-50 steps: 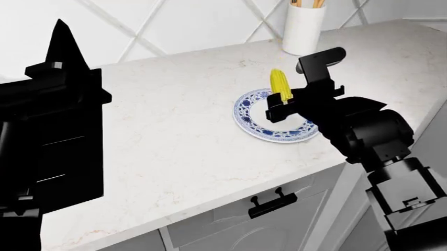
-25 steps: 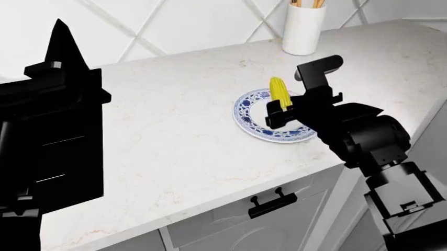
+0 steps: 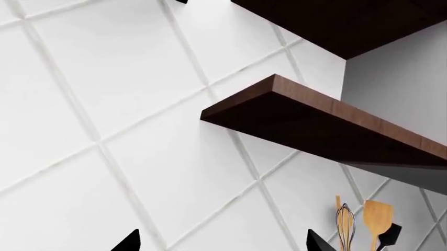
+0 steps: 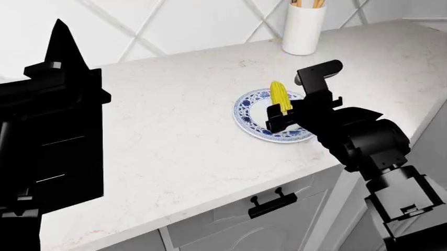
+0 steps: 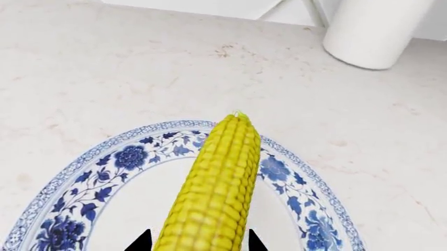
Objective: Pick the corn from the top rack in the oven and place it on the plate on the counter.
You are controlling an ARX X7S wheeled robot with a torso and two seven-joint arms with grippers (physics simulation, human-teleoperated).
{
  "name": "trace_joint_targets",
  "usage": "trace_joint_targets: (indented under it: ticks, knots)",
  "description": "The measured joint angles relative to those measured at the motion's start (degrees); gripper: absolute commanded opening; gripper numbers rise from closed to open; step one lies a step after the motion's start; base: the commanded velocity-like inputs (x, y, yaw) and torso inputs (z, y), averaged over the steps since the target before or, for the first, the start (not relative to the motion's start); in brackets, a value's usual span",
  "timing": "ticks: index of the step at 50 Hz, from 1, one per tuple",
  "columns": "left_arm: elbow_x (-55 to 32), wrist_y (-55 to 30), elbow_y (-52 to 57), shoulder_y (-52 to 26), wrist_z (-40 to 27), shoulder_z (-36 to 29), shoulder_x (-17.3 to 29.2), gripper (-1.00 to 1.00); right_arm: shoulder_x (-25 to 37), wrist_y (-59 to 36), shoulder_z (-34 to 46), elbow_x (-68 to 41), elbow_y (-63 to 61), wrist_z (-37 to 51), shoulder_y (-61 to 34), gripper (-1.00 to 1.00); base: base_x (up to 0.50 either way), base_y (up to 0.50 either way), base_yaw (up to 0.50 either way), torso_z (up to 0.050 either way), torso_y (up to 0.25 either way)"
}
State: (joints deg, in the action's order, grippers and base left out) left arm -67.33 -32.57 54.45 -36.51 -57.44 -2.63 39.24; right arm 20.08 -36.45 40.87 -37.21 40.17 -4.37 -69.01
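The yellow corn point(image 4: 279, 97) is held between the fingers of my right gripper point(image 4: 281, 116), low over the white plate with a blue floral rim point(image 4: 246, 119) on the marble-look counter point(image 4: 175, 130). In the right wrist view the corn point(image 5: 216, 183) points away from my right gripper point(image 5: 199, 243), and its greenish tip lies over the plate's far rim point(image 5: 104, 162). I cannot tell whether it touches the plate. My left gripper point(image 3: 220, 243) is open and empty, raised and facing the tiled wall; it shows at the left of the head view point(image 4: 62, 39). The oven and its rack are out of view.
A white utensil holder point(image 4: 304, 29) stands on the counter behind the plate, also in the right wrist view point(image 5: 377, 31). A dark wooden shelf point(image 3: 328, 115) hangs on the wall above wooden utensils point(image 3: 363, 225). A cabinet drawer with a black handle point(image 4: 272, 201) is below the counter edge.
My right gripper has lowered the corn toward the plate and drawn slightly back. The left arm has not moved.
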Motion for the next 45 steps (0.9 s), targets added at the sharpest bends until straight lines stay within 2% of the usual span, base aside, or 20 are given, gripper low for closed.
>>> trace_joint_targets:
  ticks: [45]
  knots:
    - [0.0,0.8,-0.2,0.1,-0.3,-0.5,0.5,1.0,-0.7,0.8,-0.1,0.3,1.9,-0.4,-0.1,-1.0,0.0,0.0,0.0,0.0,0.0]
